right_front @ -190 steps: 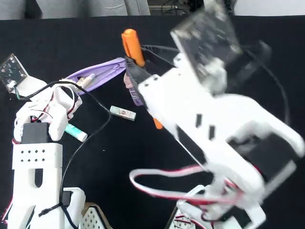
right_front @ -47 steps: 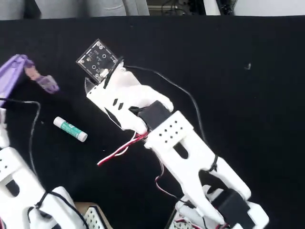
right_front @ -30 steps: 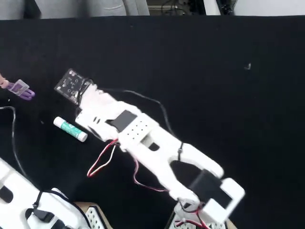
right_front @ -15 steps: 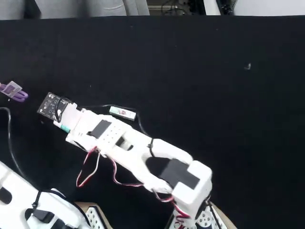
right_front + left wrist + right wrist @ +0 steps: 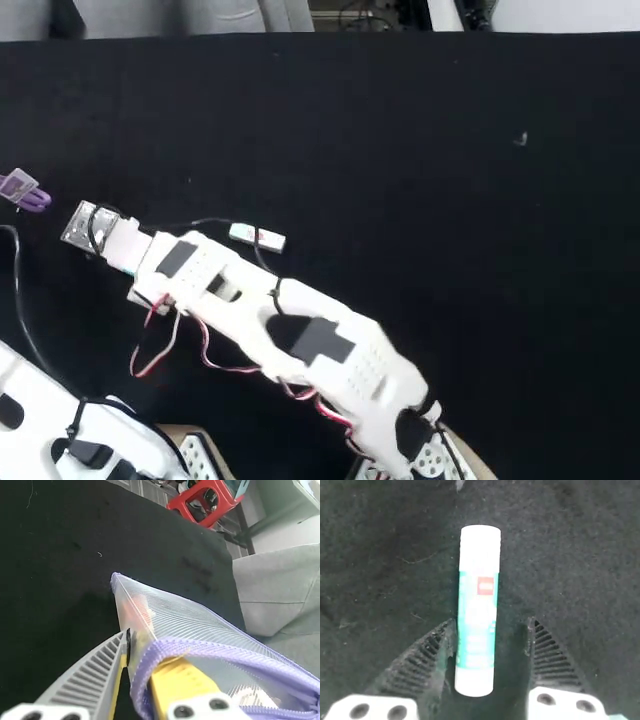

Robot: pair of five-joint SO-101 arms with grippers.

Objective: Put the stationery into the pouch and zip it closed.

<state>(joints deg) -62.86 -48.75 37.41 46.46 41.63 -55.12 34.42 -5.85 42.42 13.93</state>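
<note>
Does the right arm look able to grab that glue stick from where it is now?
Probably yes. The right gripper is open, with its fingers on either side of the glue stick, which lies flat on the black table. Nothing sits between it and them.

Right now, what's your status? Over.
Right jaws open, straddling white-and-green glue stick. Left jaws shut on purple-edged clear plastic pouch. Small white block lies beside right arm, not in the way.

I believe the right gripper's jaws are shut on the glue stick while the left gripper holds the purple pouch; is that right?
Not quite: the right wrist view shows the right gripper with jaws open astride the glue stick lying on the table. The left gripper does hold the purple pouch.
</note>
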